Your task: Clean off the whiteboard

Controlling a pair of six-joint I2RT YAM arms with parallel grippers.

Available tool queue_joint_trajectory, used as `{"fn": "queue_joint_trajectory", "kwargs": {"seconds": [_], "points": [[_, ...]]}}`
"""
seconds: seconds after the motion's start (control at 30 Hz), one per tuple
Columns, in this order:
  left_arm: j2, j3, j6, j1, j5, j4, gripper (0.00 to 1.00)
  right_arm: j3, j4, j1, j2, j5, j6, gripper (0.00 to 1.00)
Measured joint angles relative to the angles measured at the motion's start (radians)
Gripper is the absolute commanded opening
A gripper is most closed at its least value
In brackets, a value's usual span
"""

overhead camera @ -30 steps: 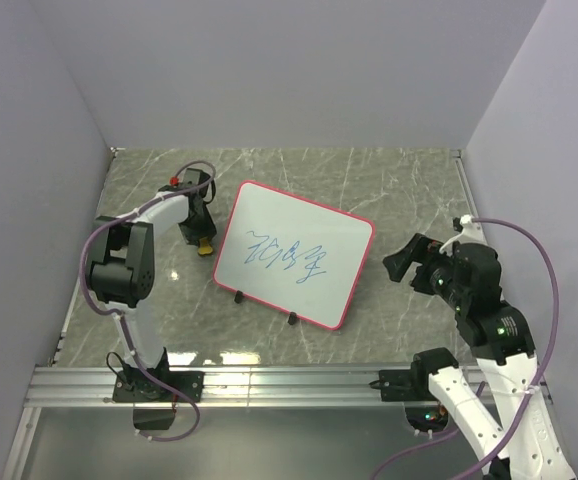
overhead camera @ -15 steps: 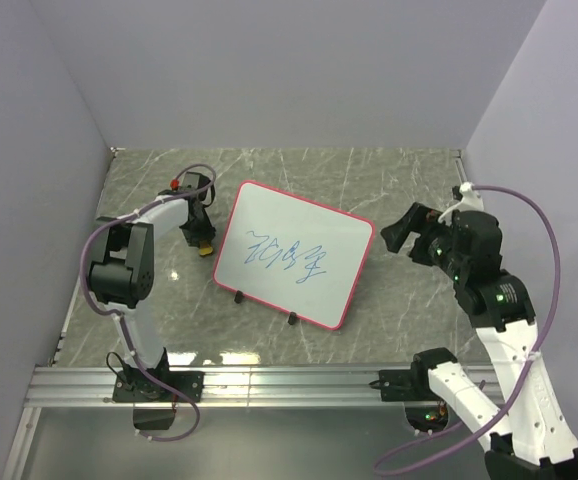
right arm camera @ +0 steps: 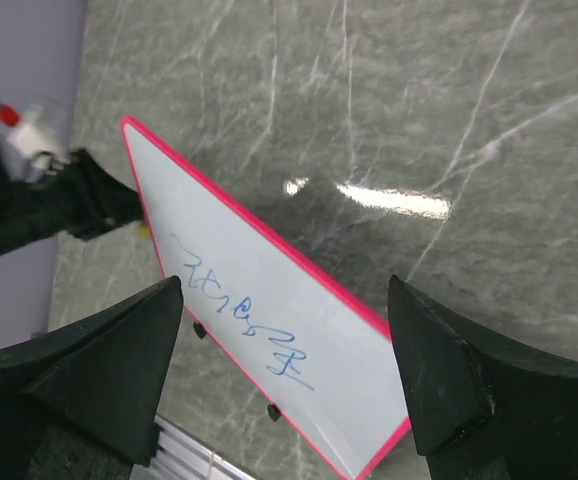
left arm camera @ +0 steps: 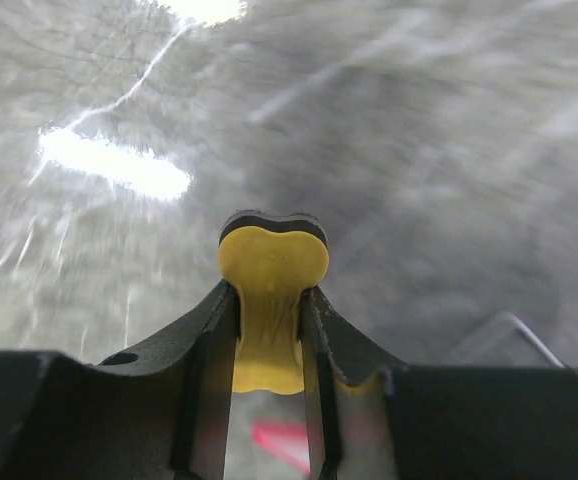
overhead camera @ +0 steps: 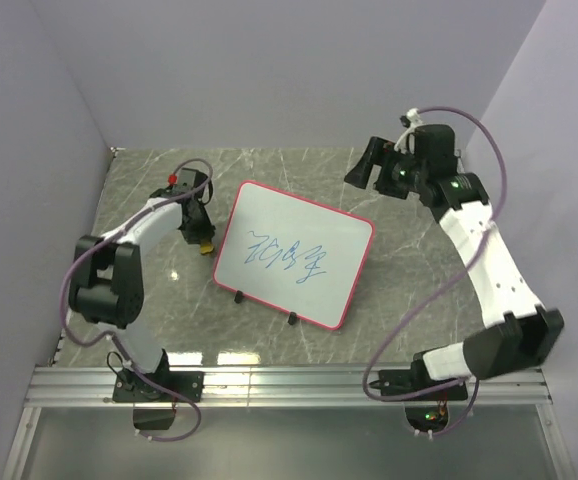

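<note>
The top camera hangs above and behind the arm bases. It looks down and forward over the whole desk (overhead camera: 399,200), from far enough back to take in the whiteboard (overhead camera: 294,255) entire. The left wrist camera sits just behind the left tool (left arm camera: 269,300), very near the desk, so the yellow eraser (left arm camera: 269,270) fills the middle against blurred marble. The right wrist camera sits high behind the right tool (right arm camera: 284,285), facing down at a slant. It shares the whiteboard and the left tool with the top view.

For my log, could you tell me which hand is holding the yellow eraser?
The left hand, shut on the yellow eraser beside the whiteboard; the right hand is open and empty.
</note>
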Motion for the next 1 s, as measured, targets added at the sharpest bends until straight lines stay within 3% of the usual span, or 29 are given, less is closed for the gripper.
{"fn": "queue_joint_trajectory", "kwargs": {"seconds": [0.17,0.37,0.7,0.83,1.0], "points": [[-0.188,0.032,0.001,-0.046,0.002,-0.059,0.00,0.013,0.010,-0.020,0.148,-0.129,-0.027,0.90],[-0.386,0.049,-0.002,-0.182,0.026,-0.069,0.00,0.004,0.051,-0.035,0.246,-0.315,-0.026,0.89],[-0.446,-0.074,-0.031,-0.468,0.100,-0.011,0.00,0.005,0.098,0.022,0.370,-0.470,-0.022,0.81],[-0.411,-0.078,-0.033,-0.586,0.098,0.038,0.00,0.005,0.103,0.049,0.372,-0.470,-0.035,0.69],[-0.294,-0.051,-0.017,-0.733,0.069,0.095,0.00,0.004,0.103,0.056,0.373,-0.457,-0.055,0.45]]}}
